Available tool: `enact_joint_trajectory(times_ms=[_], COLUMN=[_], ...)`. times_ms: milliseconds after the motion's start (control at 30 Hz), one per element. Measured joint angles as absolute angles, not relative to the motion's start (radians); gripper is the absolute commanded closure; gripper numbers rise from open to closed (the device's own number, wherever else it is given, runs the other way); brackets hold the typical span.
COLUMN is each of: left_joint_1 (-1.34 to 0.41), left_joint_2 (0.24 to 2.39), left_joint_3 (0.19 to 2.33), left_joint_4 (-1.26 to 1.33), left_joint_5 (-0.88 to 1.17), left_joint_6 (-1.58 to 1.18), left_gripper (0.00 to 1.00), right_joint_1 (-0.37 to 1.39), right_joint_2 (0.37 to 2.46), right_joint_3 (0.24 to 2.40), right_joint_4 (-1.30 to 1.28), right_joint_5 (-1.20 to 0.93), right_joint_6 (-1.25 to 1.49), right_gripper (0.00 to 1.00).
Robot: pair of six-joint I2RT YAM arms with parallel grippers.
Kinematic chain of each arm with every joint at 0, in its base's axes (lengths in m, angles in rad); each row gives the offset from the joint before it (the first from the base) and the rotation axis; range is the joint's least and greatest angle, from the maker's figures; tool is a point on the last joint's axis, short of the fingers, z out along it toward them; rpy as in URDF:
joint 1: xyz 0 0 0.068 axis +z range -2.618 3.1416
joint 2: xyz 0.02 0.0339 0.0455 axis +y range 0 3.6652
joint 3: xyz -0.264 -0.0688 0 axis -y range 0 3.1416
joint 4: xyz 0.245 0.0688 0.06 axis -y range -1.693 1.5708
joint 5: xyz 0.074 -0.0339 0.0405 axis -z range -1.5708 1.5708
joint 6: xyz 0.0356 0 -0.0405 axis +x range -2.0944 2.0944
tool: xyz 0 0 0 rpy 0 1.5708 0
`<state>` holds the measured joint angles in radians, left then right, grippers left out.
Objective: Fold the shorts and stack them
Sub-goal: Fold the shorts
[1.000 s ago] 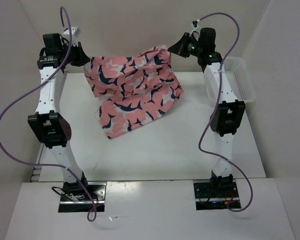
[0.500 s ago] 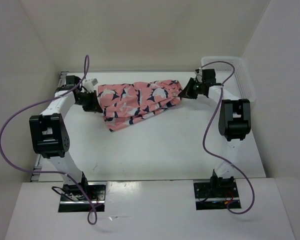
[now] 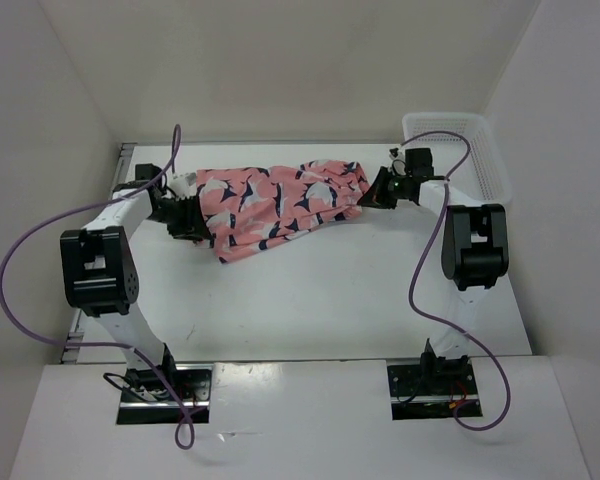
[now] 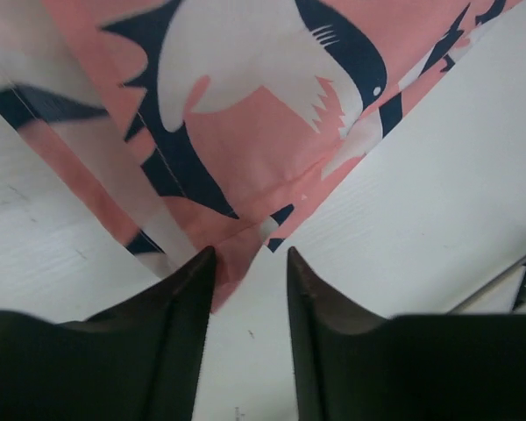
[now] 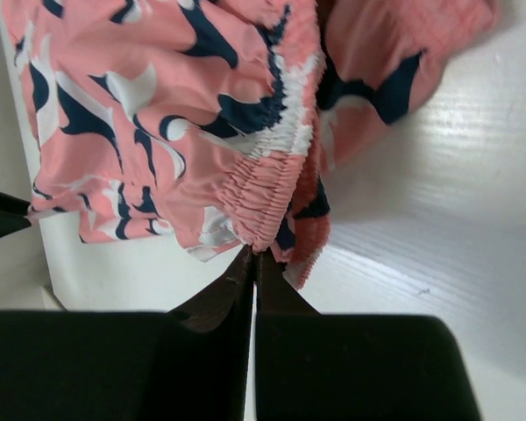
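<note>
The coral-pink shorts [image 3: 270, 205] with navy and white whale shapes lie bunched in a long strip across the far part of the white table [image 3: 330, 300]. My left gripper [image 3: 192, 222] is at their left end. In the left wrist view its jaws [image 4: 250, 263] stand apart, low over the table, with a corner of the shorts [image 4: 245, 132] lying by the left finger [image 4: 188, 298]. My right gripper [image 3: 372, 190] is at their right end. In the right wrist view it [image 5: 254, 259] is shut on the elastic waistband of the shorts [image 5: 158, 114].
A white mesh basket [image 3: 470, 150] stands at the far right corner, just behind my right arm. White walls close in the table at the back and both sides. Purple cables loop off both arms.
Both arms have come down and forward, bringing the shorts from hanging spread in the air to lying bunched on the table. The left gripper has shifted slightly nearer in the last half second.
</note>
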<state>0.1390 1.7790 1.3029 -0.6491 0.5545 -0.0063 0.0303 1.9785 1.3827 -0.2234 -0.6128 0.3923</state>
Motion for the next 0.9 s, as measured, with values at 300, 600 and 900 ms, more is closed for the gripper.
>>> enact_joint_trajectory(times_ms=[300, 600, 900], left_joint_1=[0.139, 0.139, 0.124], left_joint_2=[1.874, 2.006, 1.852], left_joint_3=[1.273, 1.366, 1.251], left_joint_4=[-0.620, -0.614, -0.808], left_joint_5=[0.609, 0.609, 0.667], left_joint_6=[-0.006, -0.007, -0.006], left_gripper=[0.42, 0.57, 0.54], right_joint_1=[0.039, 0.039, 0.039], right_joint_2=[1.979, 1.978, 1.978], right_joint_3=[1.333, 1.332, 1.332], right_joint_4=[-0.231, -0.232, -0.241], right_joint_5=[-0.613, -0.607, -0.597], right_joint_6=[0.374, 0.372, 0.364], right_gripper=[1.00, 1.00, 1.00])
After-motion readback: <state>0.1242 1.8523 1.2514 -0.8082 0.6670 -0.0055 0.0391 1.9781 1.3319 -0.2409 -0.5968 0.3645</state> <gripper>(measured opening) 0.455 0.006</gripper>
